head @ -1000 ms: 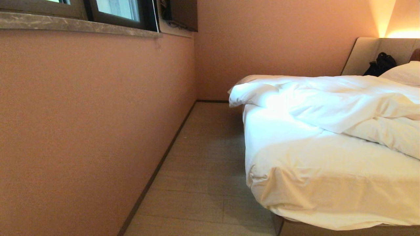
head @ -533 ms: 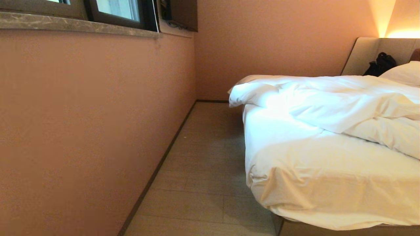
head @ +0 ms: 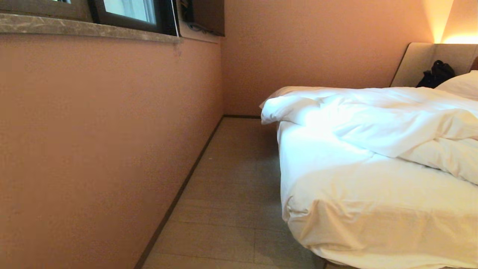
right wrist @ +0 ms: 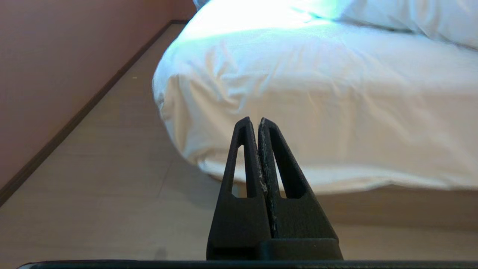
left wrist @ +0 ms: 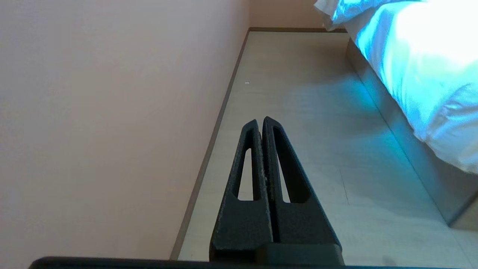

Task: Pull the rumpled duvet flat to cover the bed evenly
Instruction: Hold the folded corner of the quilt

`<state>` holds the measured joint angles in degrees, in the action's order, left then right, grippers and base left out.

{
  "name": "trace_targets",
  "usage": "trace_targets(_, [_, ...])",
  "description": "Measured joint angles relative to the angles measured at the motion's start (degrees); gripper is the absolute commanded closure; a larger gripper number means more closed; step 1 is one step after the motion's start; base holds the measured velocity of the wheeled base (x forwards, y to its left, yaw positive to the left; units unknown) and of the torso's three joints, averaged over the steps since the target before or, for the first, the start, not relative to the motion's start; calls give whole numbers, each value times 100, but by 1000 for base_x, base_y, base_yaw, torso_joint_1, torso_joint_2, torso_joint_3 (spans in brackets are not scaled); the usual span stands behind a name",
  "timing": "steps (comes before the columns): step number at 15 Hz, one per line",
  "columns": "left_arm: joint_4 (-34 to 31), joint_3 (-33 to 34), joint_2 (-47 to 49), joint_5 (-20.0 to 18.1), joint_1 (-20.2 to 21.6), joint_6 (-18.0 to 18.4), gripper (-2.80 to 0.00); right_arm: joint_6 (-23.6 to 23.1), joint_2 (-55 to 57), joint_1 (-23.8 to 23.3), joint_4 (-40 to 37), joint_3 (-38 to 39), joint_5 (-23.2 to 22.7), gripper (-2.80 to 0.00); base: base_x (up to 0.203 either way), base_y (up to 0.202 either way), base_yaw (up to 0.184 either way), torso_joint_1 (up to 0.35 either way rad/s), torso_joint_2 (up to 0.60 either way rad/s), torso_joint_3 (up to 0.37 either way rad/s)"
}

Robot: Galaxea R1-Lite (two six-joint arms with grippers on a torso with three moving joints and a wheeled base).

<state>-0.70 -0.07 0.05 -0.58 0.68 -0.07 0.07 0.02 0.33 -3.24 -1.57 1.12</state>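
We're sitting by the bed's [head: 373, 209] foot corner w/ left claw [left wrist: 260, 123] & right claw [right wrist: 254, 122] both pinched closed, holding nothing, duvet [head: 373, 116] bunched toward the head end, so we're risking grabbing the sheet [head: 336, 172] instead.

1 bed [head: 373, 209]; 1 duvet [head: 373, 116], bunched toward the head end; 1 pillow [head: 461, 84] visible, cut by the frame edge, so more can't be ruled out; 1 headboard [head: 418, 61]; 1 dark bundle [head: 437, 73] against it, can't tell what it is; 1 window [head: 130, 13] over 1 stone sill [head: 86, 30]; 2 grippers, each only in its own wrist view: left gripper [left wrist: 260, 120] and right gripper [right wrist: 254, 119], both with fingers pressed together, holding nothing.
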Motion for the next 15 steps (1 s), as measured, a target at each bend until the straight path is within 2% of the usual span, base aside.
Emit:
trace_targets(3, [2, 0, 0, -2, 0, 2, 0, -7, 0, 0, -6, 0, 2, 0, 184, 0, 1, 3, 4, 0])
trace_targets(8, [2, -2, 0, -3, 0, 5, 0, -7, 0, 0, 0, 0, 0, 0, 26, 0, 0, 0, 0, 1])
trace_targets(13, [-1, -2, 0, -5, 0, 5, 0, -7, 0, 0, -2, 0, 2, 0, 184, 0, 0, 2, 3, 1])
trace_targets(15, [-1, -2, 0, -4, 0, 5, 0, -7, 0, 0, -6, 0, 2, 0, 60, 0, 1, 5, 1, 0])
